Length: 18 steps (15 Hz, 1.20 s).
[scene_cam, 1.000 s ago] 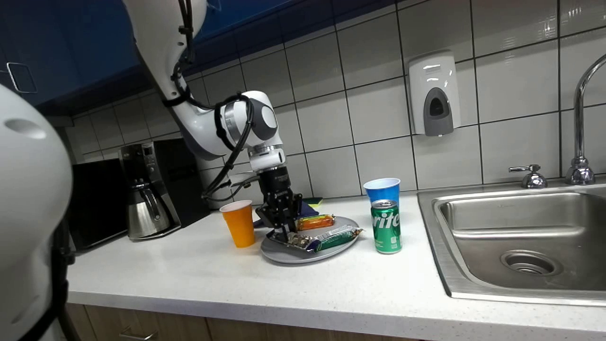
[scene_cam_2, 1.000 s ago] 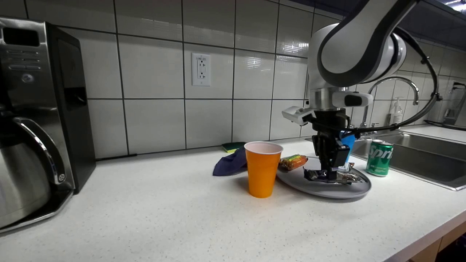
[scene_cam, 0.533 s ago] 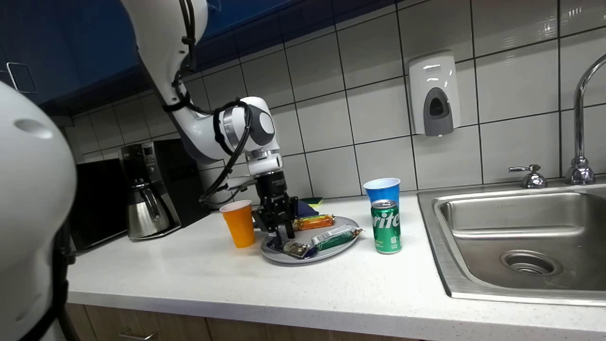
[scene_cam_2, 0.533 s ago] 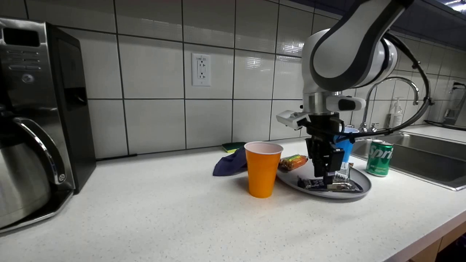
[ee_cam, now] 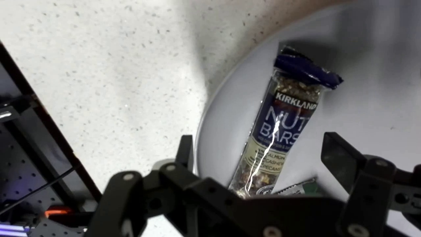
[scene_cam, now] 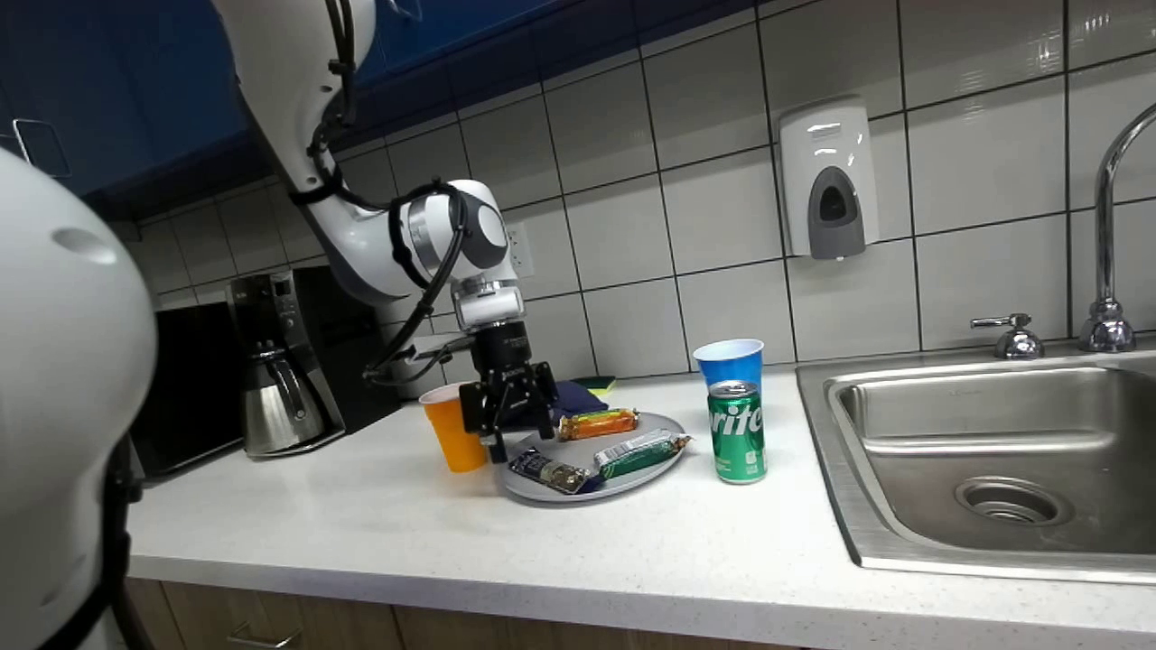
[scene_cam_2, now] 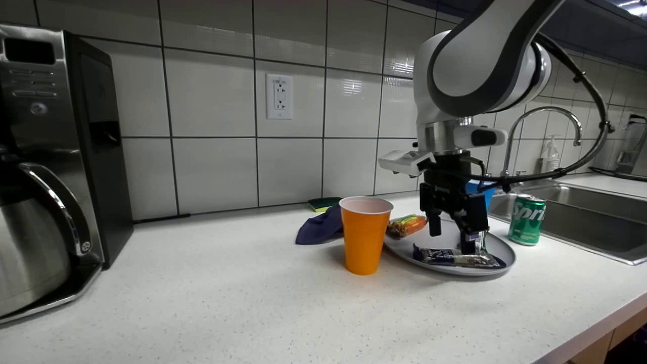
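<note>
The black two-fingered claw [ee_cam: 263, 153] hangs with its fingers [ee_cam: 340, 161] spread wide apart. Below, between them in the wrist view, a long, navy-and-clear wrapped nut bar [ee_cam: 279, 125] (KIRKLAND, the label says) lies on a round grey plate [ee_cam: 220, 138]. A green-and-silver wrapped bar [scene_cam: 643, 453] sits just beside the nut bar's end, an orange-wrapped snack [scene_cam: 598, 423] farther off; a tapered orange cup [scene_cam_2: 365, 237] stands next to the plate.
</note>
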Motion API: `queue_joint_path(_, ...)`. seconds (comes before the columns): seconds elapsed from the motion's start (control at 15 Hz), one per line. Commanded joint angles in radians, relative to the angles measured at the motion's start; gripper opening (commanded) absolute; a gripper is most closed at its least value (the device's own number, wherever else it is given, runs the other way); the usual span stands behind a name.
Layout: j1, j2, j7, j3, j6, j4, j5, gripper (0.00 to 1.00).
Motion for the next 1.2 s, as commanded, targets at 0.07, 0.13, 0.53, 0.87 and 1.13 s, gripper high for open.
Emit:
queue_joint_path(0.07, -0.004, -0.127, -0.111, 0.008, -0.099, -0.062, -0.033, 1.00)
queue_joint_path(0.13, -0.005, -0.144, -0.126, 0.009, -0.121, -0.068, -0.050, 1.00)
queue_joint_path(0.53, -0.016, -0.273, -0.306, 0.027, -0.171, -0.140, -0.078, 1.00)
queue_joint_path(0.87, -0.026, -0.401, -0.470, 0.045, -0.140, -0.235, -0.110, 1.00)
queue_joint_path(1.13, -0.040, -0.494, -0.628, 0.053, -0.141, -0.301, -0.120, 1.00)
